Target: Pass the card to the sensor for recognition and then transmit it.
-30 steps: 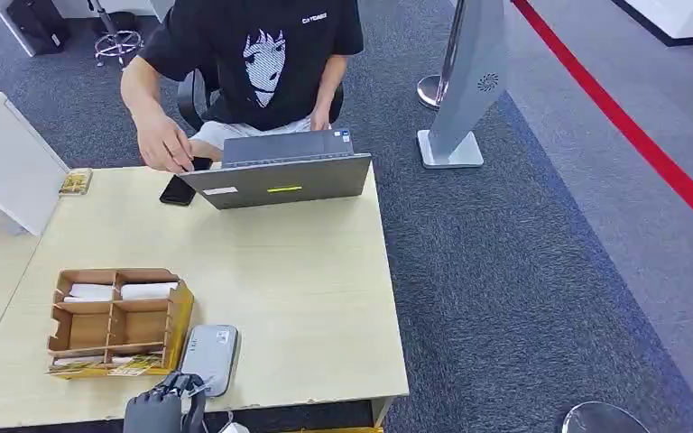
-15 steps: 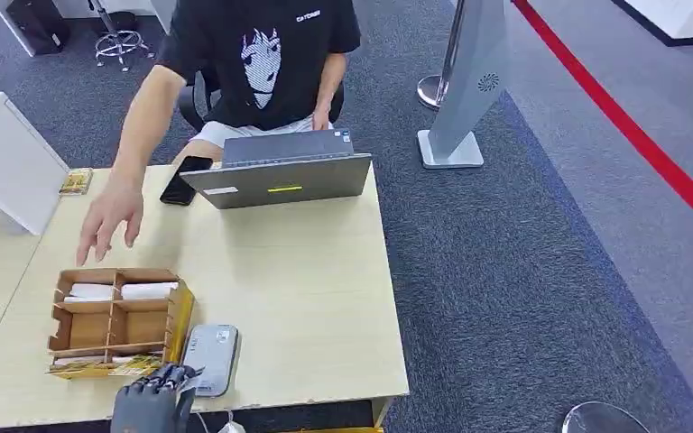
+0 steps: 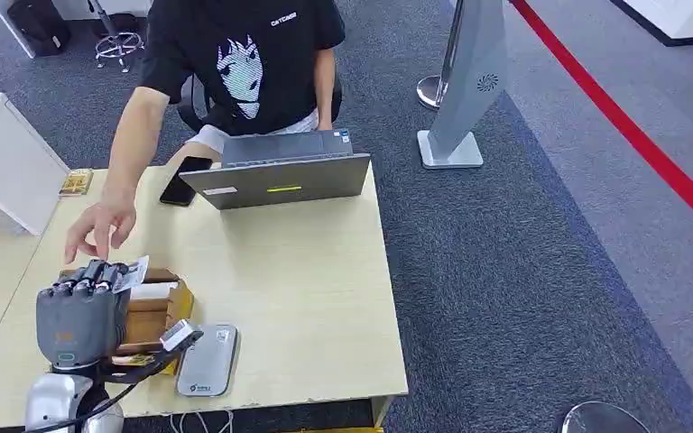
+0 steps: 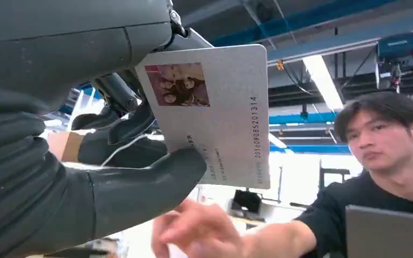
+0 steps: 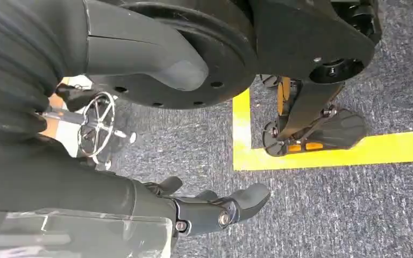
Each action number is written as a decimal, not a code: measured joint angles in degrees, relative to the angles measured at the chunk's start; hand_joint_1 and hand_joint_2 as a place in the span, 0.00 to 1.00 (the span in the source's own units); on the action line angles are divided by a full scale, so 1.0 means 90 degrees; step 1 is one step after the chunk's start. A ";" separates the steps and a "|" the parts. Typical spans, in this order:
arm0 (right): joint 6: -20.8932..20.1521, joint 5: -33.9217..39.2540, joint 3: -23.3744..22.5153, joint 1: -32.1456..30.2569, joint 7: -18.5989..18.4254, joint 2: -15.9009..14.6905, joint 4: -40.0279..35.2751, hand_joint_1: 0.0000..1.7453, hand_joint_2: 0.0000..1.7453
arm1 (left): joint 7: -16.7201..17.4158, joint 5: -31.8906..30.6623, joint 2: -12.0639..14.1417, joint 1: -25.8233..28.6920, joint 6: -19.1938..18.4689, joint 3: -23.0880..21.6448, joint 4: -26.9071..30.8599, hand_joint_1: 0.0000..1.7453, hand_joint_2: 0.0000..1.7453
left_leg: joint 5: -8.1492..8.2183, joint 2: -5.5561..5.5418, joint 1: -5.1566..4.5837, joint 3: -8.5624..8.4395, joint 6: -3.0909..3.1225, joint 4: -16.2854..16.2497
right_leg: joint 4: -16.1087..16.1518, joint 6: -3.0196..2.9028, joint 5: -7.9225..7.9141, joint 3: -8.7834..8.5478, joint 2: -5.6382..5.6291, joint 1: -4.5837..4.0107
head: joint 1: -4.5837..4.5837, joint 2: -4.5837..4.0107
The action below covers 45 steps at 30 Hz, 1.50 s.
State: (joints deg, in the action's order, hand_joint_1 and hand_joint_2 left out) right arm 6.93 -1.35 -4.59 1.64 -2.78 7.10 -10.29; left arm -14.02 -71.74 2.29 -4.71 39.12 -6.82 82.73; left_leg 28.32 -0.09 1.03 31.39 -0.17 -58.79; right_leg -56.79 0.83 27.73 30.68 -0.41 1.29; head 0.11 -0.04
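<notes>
Grey left hand (image 3: 81, 316) holds card (image 4: 215, 113) above organizer (image 3: 158, 311).

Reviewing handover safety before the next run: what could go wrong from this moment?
1. The left robot hand pinches the white photo ID card near one edge, most of it sticking out, so a tug or jolt might slip it free.
2. The person's reaching hand is close to the fingers, so contact or a pinch seems possible.
3. The raised hand hovers above the brown cardboard divider box beside the grey rounded card reader; a dropped card could land among the compartments.
</notes>
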 joint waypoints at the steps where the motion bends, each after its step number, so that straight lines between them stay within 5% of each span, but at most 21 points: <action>1: 0.0000 -0.0046 0.0012 0.0002 -0.0034 -0.0005 0.0000 0.00 1.00 | 0.0130 -0.0063 0.0066 -0.0169 -0.0073 -0.0039 -0.0054 1.00 1.00 | -0.0001 -0.0002 0.0000 0.0003 0.0002 -0.0001 | 0.0000 0.0003 -0.0002 0.0003 0.0003 0.0000 | 0.0000 -0.0002; 10: -0.0075 -0.0173 0.0102 0.0038 -0.0112 -0.0032 0.0000 0.00 1.00 | 0.0496 -0.0197 0.0522 -0.1499 -0.0418 -0.0048 -0.1061 1.00 1.00 | -0.0014 -0.0003 0.0001 0.0007 -0.0006 0.0000 | -0.0003 -0.0005 -0.0014 0.0008 0.0002 -0.0001 | 0.0000 -0.0002; 11: -0.0075 -0.0173 0.0104 0.0038 -0.0112 -0.0032 0.0000 0.00 1.00 | 0.0499 -0.0197 0.0544 -0.1538 -0.0410 -0.0048 -0.1122 0.40 1.00 | -0.0014 0.0000 0.0001 0.0009 -0.0007 0.0000 | -0.0004 -0.0007 -0.0016 0.0011 -0.0002 -0.0001 | 0.0000 -0.0002; 12: -0.0075 -0.0173 0.0104 0.0037 -0.0112 -0.0032 0.0000 0.00 1.00 | 0.0501 -0.0197 0.0559 -0.1562 -0.0393 -0.0048 -0.1173 0.00 1.00 | -0.0015 0.0003 0.0001 0.0009 -0.0007 0.0000 | -0.0004 -0.0007 -0.0016 0.0014 -0.0007 -0.0001 | 0.0000 -0.0002; 24: -0.0056 -0.0127 0.0104 0.0034 -0.0131 -0.0032 0.0000 0.00 1.00 | 0.0469 -0.0226 0.0646 -0.1139 -0.0070 -0.0048 -0.1297 0.00 1.00 | -0.0014 0.0005 0.0001 0.0030 -0.0007 0.0000 | -0.0004 -0.0006 -0.0016 0.0033 -0.0008 0.0000 | 0.0000 0.0000; 32: -0.0024 0.0000 0.0087 0.0005 -0.0092 -0.0032 0.0000 0.00 1.00 | 0.0219 -0.0644 0.0919 -0.0119 -0.0345 -0.0156 -0.0242 0.00 1.00 | -0.0011 0.0021 0.0000 0.0031 -0.0009 0.0002 | -0.0005 -0.0006 -0.0016 0.0042 -0.0027 0.0000 | 0.0000 -0.0002; 45: 0.0017 0.0107 -0.0068 -0.0038 -0.0083 -0.0032 0.0005 0.00 1.00 | 0.0455 -0.1428 0.1448 0.1496 -0.0192 -0.0794 0.1351 0.00 1.00 | -0.0012 0.0016 0.0001 0.0046 -0.0009 0.0002 | -0.0004 -0.0005 -0.0016 0.0055 -0.0017 0.0000 | 0.0002 -0.0002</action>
State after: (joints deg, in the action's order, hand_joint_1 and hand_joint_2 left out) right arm 7.08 -0.39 -5.20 1.29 -3.52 6.82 -10.25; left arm -9.92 -84.59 15.32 8.75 37.40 -13.97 94.88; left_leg 28.22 0.06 1.04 31.80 -0.25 -58.77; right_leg -56.82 0.78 27.59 31.17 -0.57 1.29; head 0.13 -0.06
